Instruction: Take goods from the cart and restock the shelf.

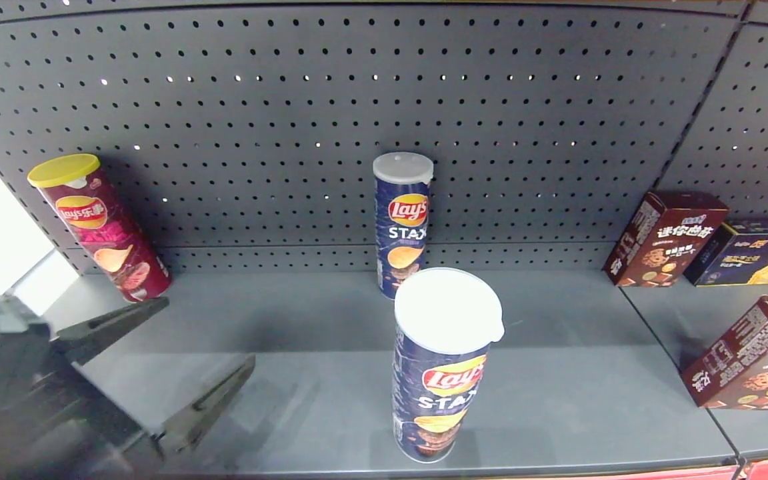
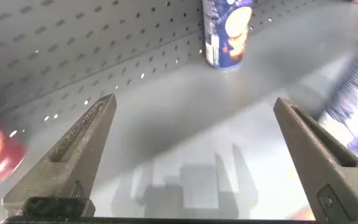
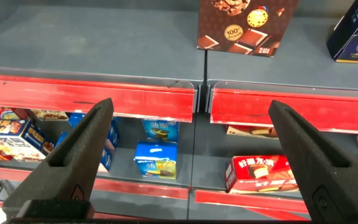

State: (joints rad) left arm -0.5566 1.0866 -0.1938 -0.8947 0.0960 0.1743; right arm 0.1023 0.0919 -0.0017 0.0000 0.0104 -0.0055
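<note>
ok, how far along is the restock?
Done: three cans are on the shelf: a maroon can at the left, a back blue can and a front blue can.
In hand: nothing. The left gripper is open and empty over the shelf near the maroon can; the right gripper is open and empty too.
Left: the shelf has much bare room. I cannot tell how much stock remains.

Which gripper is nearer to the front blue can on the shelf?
Left. The left gripper hangs open over the shelf, to the left of the front blue can. The right gripper is out in front of the shelf's edge, facing a brown box.
</note>
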